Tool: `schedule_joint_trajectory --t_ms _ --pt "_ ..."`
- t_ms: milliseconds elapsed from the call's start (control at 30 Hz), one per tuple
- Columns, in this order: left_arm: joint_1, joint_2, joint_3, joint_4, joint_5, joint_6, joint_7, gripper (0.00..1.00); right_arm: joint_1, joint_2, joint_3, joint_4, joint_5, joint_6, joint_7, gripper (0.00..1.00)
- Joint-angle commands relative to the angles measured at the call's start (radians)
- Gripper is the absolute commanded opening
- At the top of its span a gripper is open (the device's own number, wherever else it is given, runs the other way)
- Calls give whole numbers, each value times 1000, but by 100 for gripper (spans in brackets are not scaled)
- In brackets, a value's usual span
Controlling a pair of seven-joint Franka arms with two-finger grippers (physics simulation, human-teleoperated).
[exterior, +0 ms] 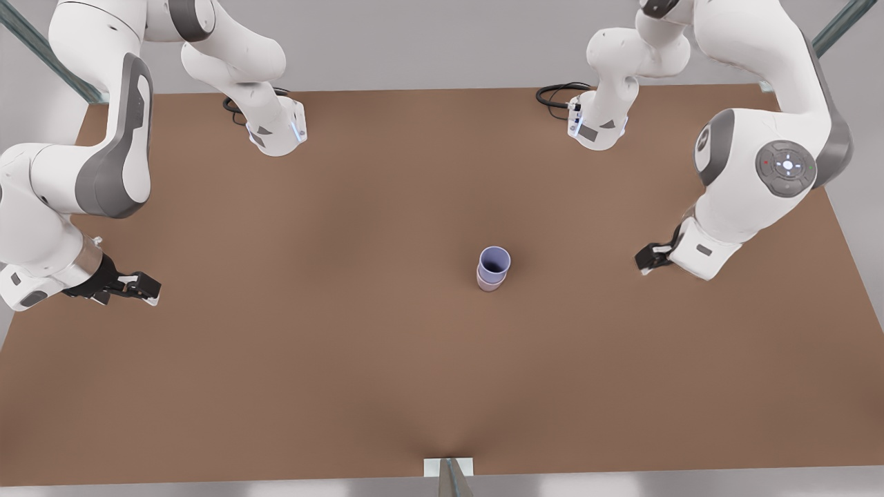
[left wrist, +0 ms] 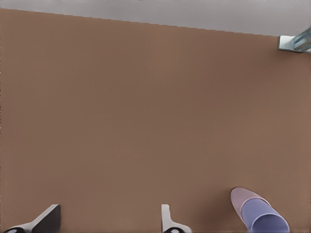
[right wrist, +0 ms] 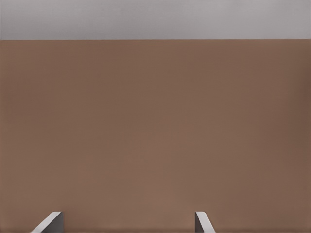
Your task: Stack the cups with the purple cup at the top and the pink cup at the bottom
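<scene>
Two cups stood nested a little to the front view's right of the middle of the tabletop [exterior: 290, 386]. The purple cup [exterior: 494, 262] sat inside the pink cup [exterior: 489, 282], which rested upright on the brown surface, so that only a low band of pink showed beneath the purple wall. The purple cup's mouth faced up and its inside was bare.

The left gripper [exterior: 648, 259] hung well above the tabletop on the front view's right, near the stack but apart from it, with its fingers pointing toward the cups. In the left wrist view its fingers [left wrist: 48, 218] stood spread with nothing between them, and the stack lay off to one side, purple [left wrist: 262, 219] over pink [left wrist: 239, 199].

The right gripper [exterior: 141, 286] waited at the front view's left edge, well apart from the cups and high above the tabletop. The right wrist view showed its fingers [right wrist: 204, 222] spread wide, holding nothing, over bare brown board.
</scene>
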Motion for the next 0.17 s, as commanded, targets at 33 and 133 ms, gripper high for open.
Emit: schedule_joint_trajectory --t_ms 33,133 --pt "45 -19 -42 8 7 -32 417 100 0 -2 0 1 0 -2 -1 100" --pt "49 -22 -54 3 7 -32 418 100 2 -2 -2 1 0 -2 -1 100"
